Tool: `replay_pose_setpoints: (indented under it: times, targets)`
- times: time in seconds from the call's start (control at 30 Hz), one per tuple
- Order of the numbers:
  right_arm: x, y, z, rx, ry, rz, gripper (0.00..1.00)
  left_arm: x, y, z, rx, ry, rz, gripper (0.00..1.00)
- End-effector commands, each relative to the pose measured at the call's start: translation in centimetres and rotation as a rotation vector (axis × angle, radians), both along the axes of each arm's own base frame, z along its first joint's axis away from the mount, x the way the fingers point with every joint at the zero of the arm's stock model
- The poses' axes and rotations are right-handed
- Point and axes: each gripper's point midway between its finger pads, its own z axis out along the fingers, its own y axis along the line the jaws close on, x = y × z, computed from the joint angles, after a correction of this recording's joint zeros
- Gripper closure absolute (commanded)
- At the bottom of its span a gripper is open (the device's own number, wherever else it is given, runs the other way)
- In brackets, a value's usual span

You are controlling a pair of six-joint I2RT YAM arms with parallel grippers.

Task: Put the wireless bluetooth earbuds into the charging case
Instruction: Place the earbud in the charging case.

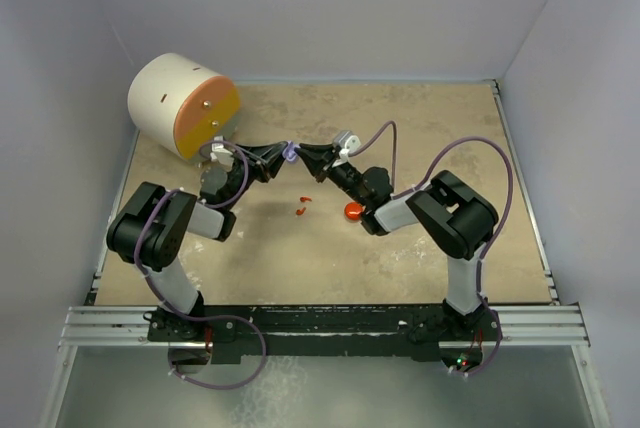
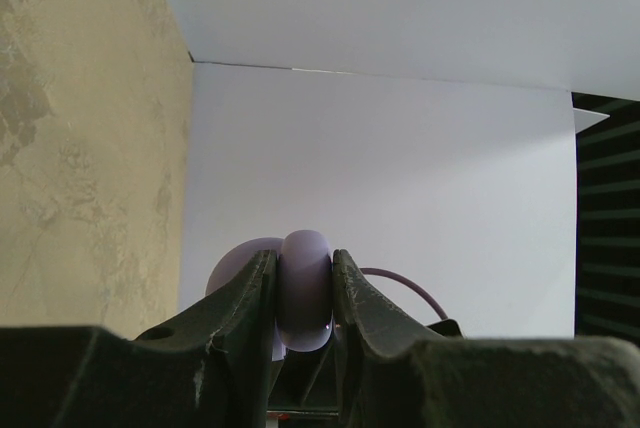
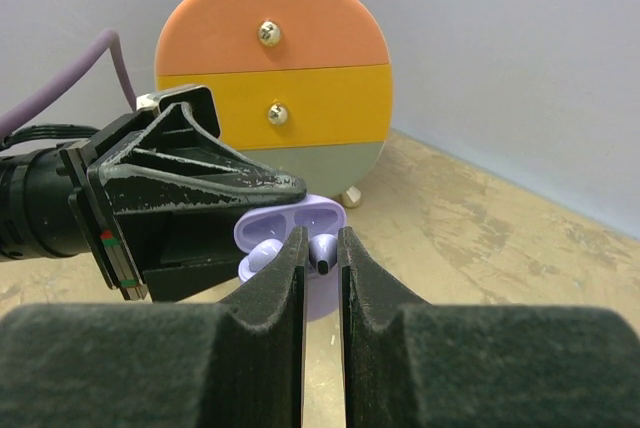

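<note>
Left pincer (image 2: 304, 260) clamps case (image 2: 305, 300), right pincer (image 3: 321, 236) earbud (image 3: 324, 252)

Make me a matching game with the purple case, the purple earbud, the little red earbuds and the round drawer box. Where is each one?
Things:
1. lavender charging case
2. lavender earbud
3. red earbuds
4. round drawer chest

Places:
A. lying on the table between the two arms
B. pinched in the right end effector
C. standing in the far left corner
D. held in the left end effector

Pairs: 1-D, 2-B, 3-A, 4-C.
</note>
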Motion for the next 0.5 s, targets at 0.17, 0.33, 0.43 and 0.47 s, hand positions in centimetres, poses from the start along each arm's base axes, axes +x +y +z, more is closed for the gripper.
replay_pose_setpoints:
  times: [0.17, 0.33, 0.43, 0.47]
  targets:
    - [-8.19, -7.49, 17.25, 0.513, -0.618, -0.019, 1.00, 0.21, -0.03, 4.76, -0.066, -0.149, 0.004, 1.00]
    - [-8.03, -7.35, 17.45, 0.514, -0.612, -0.016, 0.94, 0.15, -0.09, 4.68, -0.061, -0.147, 0.001, 1.00]
    - [-7.81, -7.41, 17.56, 0.516, -0.616, -0.022, 0.86, 0.10, -0.13, 4.62, -0.060, -0.146, -0.001, 1.00]
    - [-7.71, -7.45, 17.59, 0.518, -0.616, -0.025, 0.84, 0.05, -0.14, 4.63, -0.061, -0.146, -0.002, 1.00]
